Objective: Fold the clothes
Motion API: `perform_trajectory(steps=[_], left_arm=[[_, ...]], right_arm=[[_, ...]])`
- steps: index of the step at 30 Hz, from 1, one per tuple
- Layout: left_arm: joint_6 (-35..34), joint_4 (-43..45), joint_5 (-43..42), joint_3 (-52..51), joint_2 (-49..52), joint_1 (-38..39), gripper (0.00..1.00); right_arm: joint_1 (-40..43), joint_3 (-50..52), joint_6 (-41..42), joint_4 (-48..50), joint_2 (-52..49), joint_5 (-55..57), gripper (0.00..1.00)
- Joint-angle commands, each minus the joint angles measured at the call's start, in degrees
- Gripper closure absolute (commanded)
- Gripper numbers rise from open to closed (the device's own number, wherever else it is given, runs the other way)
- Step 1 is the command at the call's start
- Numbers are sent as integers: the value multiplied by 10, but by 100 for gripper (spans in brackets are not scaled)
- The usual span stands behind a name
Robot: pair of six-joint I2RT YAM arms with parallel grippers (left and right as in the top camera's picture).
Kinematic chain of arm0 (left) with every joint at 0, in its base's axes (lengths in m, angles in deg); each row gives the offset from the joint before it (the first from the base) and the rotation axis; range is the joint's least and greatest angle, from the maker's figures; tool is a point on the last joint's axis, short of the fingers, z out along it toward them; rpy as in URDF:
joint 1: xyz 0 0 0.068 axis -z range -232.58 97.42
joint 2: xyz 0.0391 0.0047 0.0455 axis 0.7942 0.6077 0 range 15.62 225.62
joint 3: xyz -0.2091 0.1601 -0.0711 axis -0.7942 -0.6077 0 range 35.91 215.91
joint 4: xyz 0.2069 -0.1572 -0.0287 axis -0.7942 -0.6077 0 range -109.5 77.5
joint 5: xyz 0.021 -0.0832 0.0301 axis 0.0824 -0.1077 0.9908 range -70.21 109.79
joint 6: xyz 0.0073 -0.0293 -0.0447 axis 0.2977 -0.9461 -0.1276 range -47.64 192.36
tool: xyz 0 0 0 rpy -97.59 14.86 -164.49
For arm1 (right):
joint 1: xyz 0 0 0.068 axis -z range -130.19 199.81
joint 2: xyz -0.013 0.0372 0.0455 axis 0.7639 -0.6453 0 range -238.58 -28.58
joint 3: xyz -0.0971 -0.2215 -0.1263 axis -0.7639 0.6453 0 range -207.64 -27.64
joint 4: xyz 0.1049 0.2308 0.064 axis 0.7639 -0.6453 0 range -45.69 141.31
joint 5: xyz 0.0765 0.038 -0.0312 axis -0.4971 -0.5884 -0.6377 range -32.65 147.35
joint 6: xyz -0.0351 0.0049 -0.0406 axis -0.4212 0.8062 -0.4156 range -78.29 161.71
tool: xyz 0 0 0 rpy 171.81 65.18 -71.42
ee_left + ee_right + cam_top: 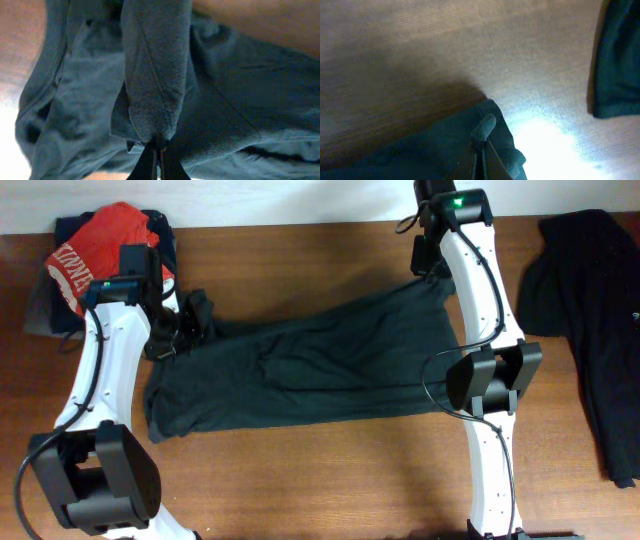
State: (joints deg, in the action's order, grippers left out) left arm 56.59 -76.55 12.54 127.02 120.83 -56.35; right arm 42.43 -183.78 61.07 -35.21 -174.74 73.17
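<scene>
Left fingers (148, 166): closed tight, the two tips pressed together at the bottom middle of the left wrist view, pinching a thick fold of the black T-shirt (300, 370). The fold rises from the tips as a rounded ridge toward the top of that frame.
Left grip, seen from overhead: at the shirt's upper left corner, where the cloth bunches into a dark knot just beside the left arm (100, 370).
Right fingers (495, 170): closed tight at the bottom middle of the right wrist view, nipping a small peak of the shirt's edge that stands up between the tips.
Right grip, seen from overhead: at the shirt's upper right corner, close to the top of the frame, under the wrist of the right arm (482, 290).
Black T-shirt: lies across the middle of the desk (330, 470) as a wide, wrinkled band, lower at the left and higher at the right, stretched between the two grips.
Red tee (100, 250): upper left corner of the overhead frame, on top of darker cloth, apart from the black shirt.
Dark garment (590, 330): right edge of the overhead frame, apart from the shirt. In the right wrist view it shows at the upper right.
</scene>
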Motion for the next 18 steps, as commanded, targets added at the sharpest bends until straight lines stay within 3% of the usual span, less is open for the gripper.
perform_trajectory(steps=[1, 11, 18], left_arm=[[13, -28, 43, 9, -15, 0, 99], [13, -92, 123, 9, -15, 0, 99], [13, -119, 131, 9, -14, 0, 99]], right_arm=[[3, -11, 13, -18, 24, 9, 96], [3, -11, 25, -81, 34, -1, 96], [3, -11, 23, -108, 34, -1, 96]])
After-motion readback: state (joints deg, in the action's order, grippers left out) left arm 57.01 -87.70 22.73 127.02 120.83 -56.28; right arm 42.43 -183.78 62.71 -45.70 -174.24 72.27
